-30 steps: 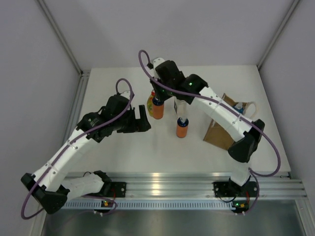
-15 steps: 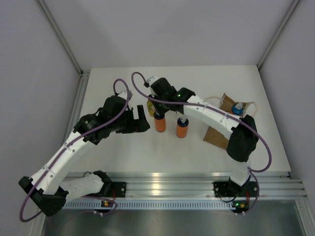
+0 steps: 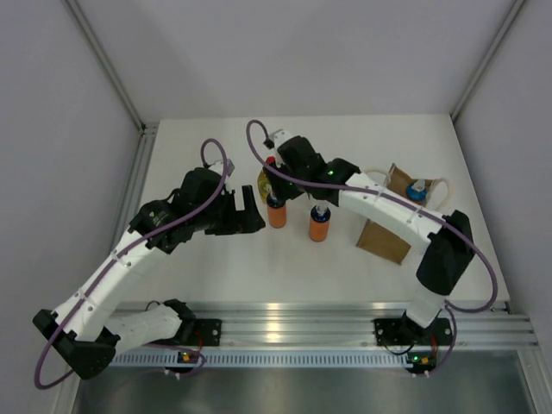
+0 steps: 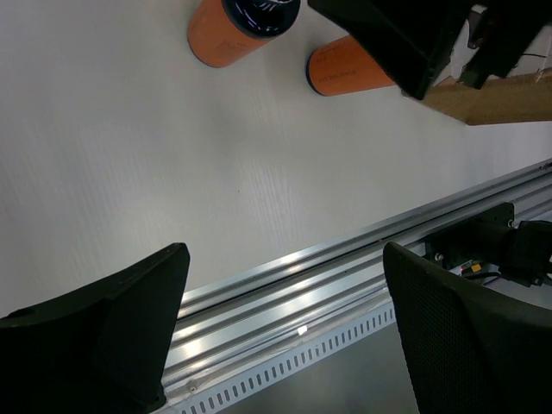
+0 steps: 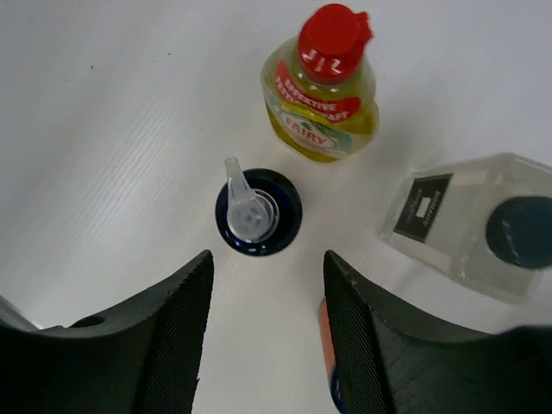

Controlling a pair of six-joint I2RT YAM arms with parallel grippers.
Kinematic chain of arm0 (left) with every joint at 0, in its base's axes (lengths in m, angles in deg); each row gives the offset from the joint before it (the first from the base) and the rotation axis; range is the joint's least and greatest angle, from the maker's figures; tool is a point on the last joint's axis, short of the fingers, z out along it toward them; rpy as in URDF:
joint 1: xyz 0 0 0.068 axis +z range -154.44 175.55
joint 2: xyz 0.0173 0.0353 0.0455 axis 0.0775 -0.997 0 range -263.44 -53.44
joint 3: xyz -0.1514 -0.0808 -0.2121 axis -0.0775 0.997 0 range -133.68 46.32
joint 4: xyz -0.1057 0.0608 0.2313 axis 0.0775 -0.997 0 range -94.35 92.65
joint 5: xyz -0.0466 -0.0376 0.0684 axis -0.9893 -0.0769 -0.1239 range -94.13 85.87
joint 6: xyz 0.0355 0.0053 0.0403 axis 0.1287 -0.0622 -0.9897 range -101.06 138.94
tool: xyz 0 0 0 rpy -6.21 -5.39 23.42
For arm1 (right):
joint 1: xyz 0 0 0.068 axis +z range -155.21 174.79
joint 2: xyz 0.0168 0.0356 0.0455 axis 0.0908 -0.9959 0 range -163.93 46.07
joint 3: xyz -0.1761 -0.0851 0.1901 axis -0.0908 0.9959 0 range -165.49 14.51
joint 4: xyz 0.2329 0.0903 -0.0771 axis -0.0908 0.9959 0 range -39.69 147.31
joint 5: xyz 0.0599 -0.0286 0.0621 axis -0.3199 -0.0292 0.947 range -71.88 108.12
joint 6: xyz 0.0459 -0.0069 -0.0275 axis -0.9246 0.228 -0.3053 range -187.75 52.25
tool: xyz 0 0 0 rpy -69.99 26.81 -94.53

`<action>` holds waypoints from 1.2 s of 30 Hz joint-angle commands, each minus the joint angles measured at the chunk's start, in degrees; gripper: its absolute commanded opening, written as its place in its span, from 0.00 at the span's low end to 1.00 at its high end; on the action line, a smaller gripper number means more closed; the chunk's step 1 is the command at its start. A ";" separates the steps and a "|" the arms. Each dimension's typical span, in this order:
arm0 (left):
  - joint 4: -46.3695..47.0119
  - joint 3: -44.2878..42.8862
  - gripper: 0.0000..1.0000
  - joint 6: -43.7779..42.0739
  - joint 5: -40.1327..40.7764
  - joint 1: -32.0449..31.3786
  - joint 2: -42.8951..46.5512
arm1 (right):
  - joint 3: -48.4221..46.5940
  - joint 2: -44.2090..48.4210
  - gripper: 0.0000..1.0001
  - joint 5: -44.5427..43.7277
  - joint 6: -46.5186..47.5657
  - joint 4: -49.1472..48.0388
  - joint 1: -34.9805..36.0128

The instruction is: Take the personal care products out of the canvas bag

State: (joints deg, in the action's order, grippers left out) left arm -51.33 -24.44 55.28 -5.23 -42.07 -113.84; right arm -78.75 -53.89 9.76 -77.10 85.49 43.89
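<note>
Standing toward the right edge of the table (image 3: 216,263), the canvas bag (image 3: 382,231) holds one blue-topped bottle (image 3: 417,188) in its open mouth. To its left, out on the table, stand an orange bottle (image 3: 319,226), a second orange bottle (image 3: 276,213), a yellow-green bottle (image 5: 321,112) and a whitish bottle (image 5: 466,226). The right claw (image 5: 267,259) hangs spread and empty above the second orange bottle. The left claw (image 4: 285,250), also spread, grips nothing.

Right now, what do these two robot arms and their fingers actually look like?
Both the left arm and right arm have white tubular links with chunky black joints, and a thin purple cable loops along each. The fingers are black, broad wedges with a fine dimpled texture. A green light glows on the right arm.
</note>
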 commanded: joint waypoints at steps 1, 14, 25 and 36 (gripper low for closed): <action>2.30 -1.57 0.98 -0.04 -2.76 -0.25 0.02 | 1.75 10.47 0.53 -0.78 -4.70 -3.72 -3.73; 2.03 -1.04 0.98 -0.57 0.04 -0.25 0.02 | 11.42 29.83 0.55 -6.58 -11.66 16.13 -34.05; 2.03 -1.22 0.98 -1.27 0.31 -0.25 -1.65 | 12.57 26.75 0.49 -13.51 -19.30 21.42 -47.61; 2.12 -1.04 0.98 -2.94 -0.48 -0.25 -1.30 | 9.67 19.11 0.46 -14.58 -22.64 20.98 -47.87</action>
State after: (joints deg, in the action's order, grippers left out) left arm -51.33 -24.49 53.64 -5.76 -42.07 -115.68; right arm -65.94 -33.32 -3.07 -97.91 105.29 -3.14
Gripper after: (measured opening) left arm 0.984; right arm 0.465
